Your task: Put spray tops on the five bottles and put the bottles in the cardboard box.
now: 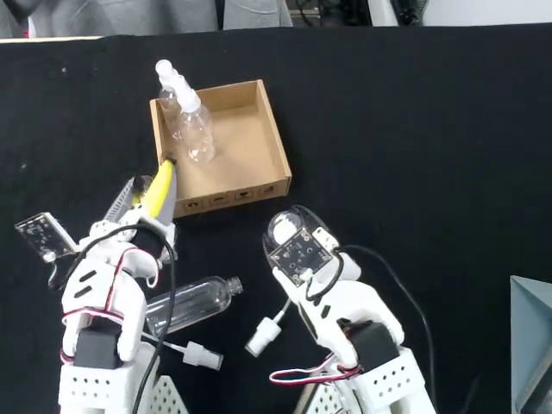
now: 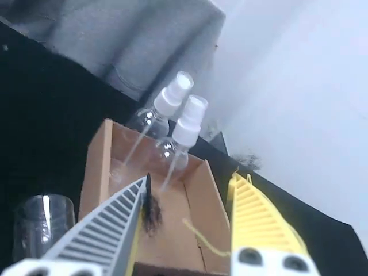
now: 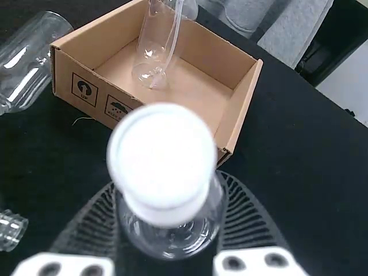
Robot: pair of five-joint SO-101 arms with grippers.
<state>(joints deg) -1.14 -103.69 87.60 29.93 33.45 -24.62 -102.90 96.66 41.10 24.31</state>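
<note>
High view: the right gripper (image 1: pixel 291 240) clamps a capped bottle (image 1: pixel 287 229) just short of the near wall of the cardboard box (image 1: pixel 233 197). Carried low, the bottle could catch that wall and shove the box. The left gripper (image 1: pixel 148 185), jaws apart, sits at the box's near-left corner, crowding entry.
Left wrist view: two capped bottles (image 2: pixel 188 123) lean in the box's far corner.
Right wrist view: a bare bottle (image 3: pixel 26 54) lies outside the box.

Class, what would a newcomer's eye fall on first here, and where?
The white-topped bottle gripped in the right end effector, in front of the cardboard box. Next, two capped bottles lying in the box's left part, with the open left end effector at its front-left corner. An uncapped bottle lies by the left arm.
</note>
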